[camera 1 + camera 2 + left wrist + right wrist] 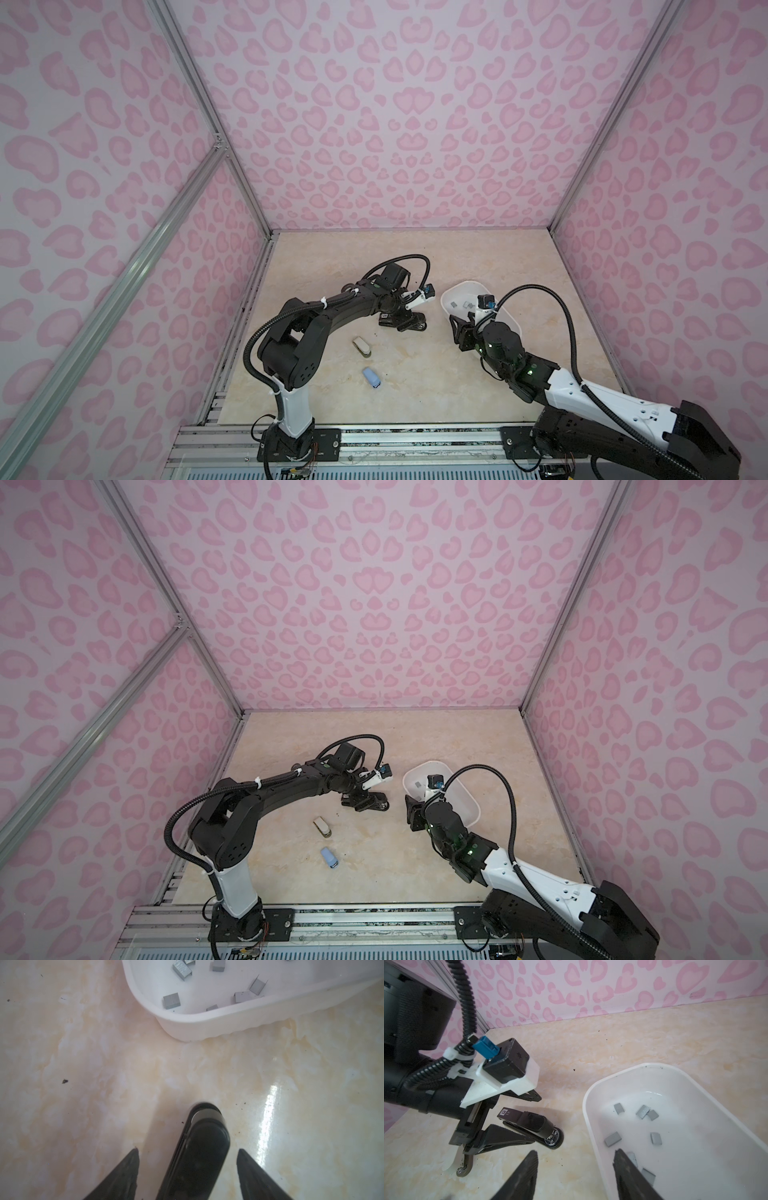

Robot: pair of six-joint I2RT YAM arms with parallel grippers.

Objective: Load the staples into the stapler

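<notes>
With the staples (612, 1138) loose in the white tray (587, 1109) just right of the black stapler (533, 1124), which sits between the parted jaws of the left gripper (187, 1149), the right gripper (576, 1150), jaws apart and empty astride the rim, should centre on 1 block before closing.

On a beige marble-patterned tabletop (415, 257) a white tub (467, 283) is set right of the middle, a black stapler (533, 1124) is laid near its left end, and a cream stapler (362, 346) and a blue stapler (372, 377) are laid apart nearer the front, among scattered dark specks
</notes>
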